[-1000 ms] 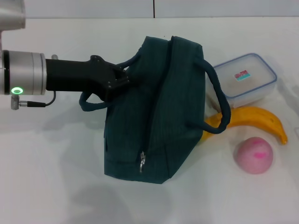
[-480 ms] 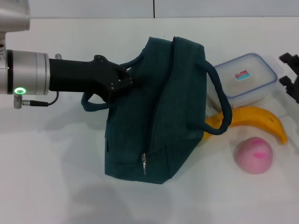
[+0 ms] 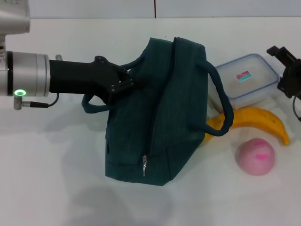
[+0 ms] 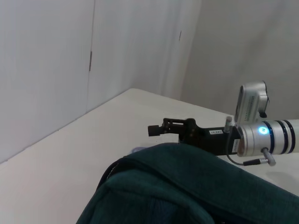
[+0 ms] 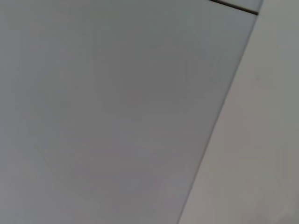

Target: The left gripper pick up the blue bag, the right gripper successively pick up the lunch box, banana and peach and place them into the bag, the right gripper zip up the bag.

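Bag held by its side fabric, packing not yet begun.
We see the left gripper (image 3: 123, 82) with its fingers closed on the side fabric of the blue bag (image 3: 157, 113), which stands tilted on the worktop (image 3: 56, 165); the right gripper (image 3: 287, 70) sits at the lunch box's far edge, and its fingers are open. We count one lunch box (image 3: 244, 80), one banana (image 3: 256, 120) and one peach (image 3: 255, 156), all outside the bag, just beside it. Three placements and the zipping remain, we judge.
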You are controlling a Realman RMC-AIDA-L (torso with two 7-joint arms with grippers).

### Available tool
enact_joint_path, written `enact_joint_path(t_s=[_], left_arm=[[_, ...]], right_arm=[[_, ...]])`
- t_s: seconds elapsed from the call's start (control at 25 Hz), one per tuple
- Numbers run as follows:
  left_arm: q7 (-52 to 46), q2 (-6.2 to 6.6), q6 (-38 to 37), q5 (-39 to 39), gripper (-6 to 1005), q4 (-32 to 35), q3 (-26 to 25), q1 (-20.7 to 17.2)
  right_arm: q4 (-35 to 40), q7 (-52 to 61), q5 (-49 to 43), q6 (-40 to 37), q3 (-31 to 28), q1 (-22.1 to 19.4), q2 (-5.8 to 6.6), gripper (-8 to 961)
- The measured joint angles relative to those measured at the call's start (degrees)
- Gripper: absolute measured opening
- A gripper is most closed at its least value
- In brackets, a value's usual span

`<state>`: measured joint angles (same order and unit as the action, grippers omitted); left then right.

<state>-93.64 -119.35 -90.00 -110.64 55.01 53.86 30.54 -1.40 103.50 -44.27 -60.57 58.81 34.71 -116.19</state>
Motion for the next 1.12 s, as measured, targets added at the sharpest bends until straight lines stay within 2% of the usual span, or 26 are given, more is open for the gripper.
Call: enact_joint_path(t_s=[0.36,0.8,1.12], left_arm=[[0.2,-0.05,0.0,0.2,36,-0.1,0.0,0.0],[1.0,-0.09,0.3,0.7,36,-0.4,-0.1,-0.1],[1.1,-0.13,0.4,0.8,36,-0.5,-0.1,0.0]], right_arm=[[2.8,2.8,-0.1,2.8,3.3,0.9,0.0,776],[3.6,2.5,-0.1,4.3,4.6,1.0,0.0,760],[3.9,-1.0,0.3,5.2,4.9,0.9,0.0,416]])
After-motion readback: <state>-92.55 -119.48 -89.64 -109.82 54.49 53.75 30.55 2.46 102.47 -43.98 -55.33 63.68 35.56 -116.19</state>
